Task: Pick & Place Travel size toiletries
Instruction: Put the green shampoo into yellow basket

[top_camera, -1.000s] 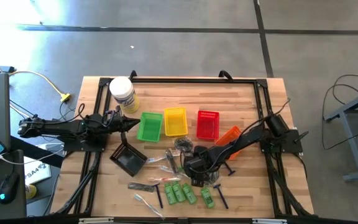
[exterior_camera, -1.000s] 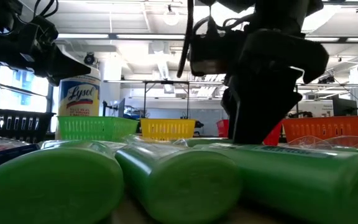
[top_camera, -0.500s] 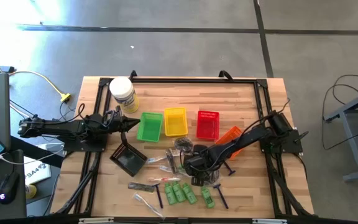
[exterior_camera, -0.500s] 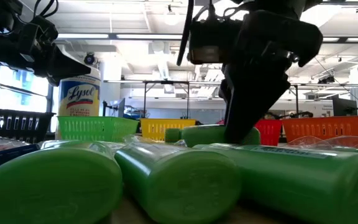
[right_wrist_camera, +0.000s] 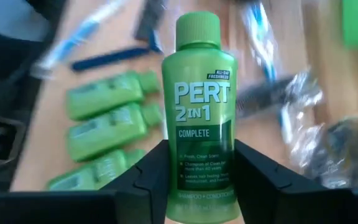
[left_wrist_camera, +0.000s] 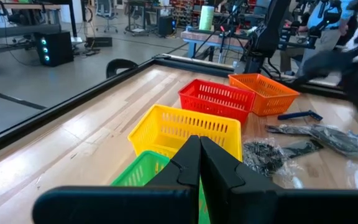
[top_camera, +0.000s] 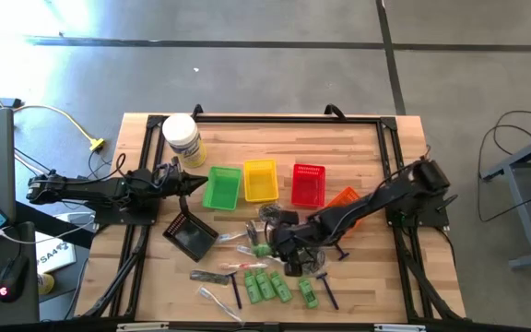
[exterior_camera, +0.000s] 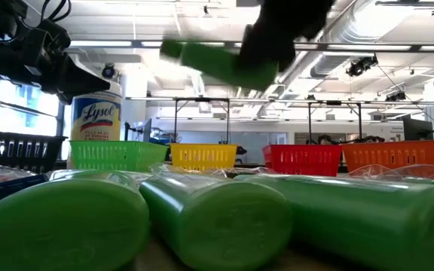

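Aloft: right end effector (right_wrist_camera: 194, 177) clamped on a green Pert shampoo bottle (right_wrist_camera: 196, 118).
Bottle raised above the counter (top_camera: 367, 148), at 12 o'clock from the green bottles (top_camera: 267, 284) lying there; left end effector (left_wrist_camera: 199, 163) together by the green basket (top_camera: 221, 187).

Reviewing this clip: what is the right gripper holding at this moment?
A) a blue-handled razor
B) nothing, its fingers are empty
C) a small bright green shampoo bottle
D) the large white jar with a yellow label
C. In the right wrist view the right gripper has its two dark fingers clamped on the sides of a small bright green shampoo bottle, and the low view shows that bottle lifted above the table.
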Tool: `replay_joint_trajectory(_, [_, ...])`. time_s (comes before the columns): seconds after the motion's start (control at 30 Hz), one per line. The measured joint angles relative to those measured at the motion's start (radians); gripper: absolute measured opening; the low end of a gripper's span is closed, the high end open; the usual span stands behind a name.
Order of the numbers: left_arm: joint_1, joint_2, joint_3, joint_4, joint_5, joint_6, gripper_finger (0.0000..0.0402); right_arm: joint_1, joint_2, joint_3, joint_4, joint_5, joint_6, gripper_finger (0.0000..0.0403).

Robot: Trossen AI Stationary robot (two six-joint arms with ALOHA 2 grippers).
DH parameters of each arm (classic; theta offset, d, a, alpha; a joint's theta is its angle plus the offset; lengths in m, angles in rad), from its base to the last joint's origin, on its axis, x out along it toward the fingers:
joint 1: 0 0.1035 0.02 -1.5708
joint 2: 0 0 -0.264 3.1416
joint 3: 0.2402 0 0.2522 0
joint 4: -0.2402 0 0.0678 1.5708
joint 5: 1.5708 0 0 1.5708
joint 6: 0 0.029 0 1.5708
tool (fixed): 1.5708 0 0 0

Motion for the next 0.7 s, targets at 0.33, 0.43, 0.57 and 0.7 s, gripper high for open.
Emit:
replay_joint_trajectory(0.33, [0.0,0.0,0.0,0.0,-0.005,0.0,0.0002,-0.079,-0.238,-0.001,0.089,-0.05,-0.188,0.0146])
replay_joint_trajectory(0.43, [0.0,0.0,0.0,0.0,-0.008,0.0,0.0002,-0.119,-0.314,0.0,0.088,-0.088,-0.236,0.0143])
replay_joint_trajectory(0.57, [0.0,0.0,0.0,-0.001,-0.008,0.0,0.0002,-0.178,-0.396,0.0,0.111,-0.196,-0.269,0.0143])
replay_joint_trajectory(0.7, [0.0,0.0,0.0,0.0,-0.008,0.0,0.0002,-0.224,-0.475,0.0,0.119,-0.285,-0.297,0.0146])
